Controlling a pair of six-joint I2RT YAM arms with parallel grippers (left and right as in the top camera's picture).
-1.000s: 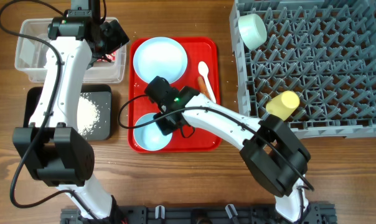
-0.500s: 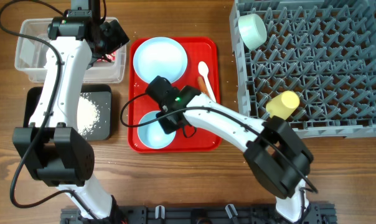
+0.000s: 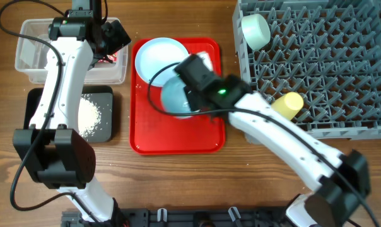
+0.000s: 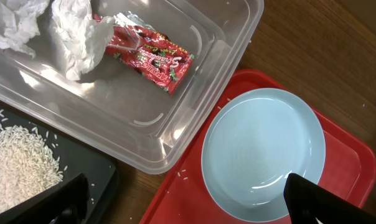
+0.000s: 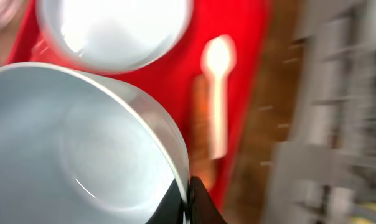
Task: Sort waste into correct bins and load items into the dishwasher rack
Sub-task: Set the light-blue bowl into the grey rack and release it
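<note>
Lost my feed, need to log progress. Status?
Left gripper open over tub and plate. Right gripper shut on blue bowl over red tray. Bowl not yet in rack. Spoon, carrot on tray beside it.

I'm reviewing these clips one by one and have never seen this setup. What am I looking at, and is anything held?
Two white robot arms work at a wooden table, each ending in a two-finger gripper. One picture looks down from above; the other two come from wrist cameras. The left gripper hangs open above a clear tub containing a red wrapper and tissue; beside it a black tray holds rice. The right gripper is shut on the rim of a light blue bowl over the red tray, where a plate, spoon and carrot lie. The grey rack holds a pale bowl and yellow cup.
</note>
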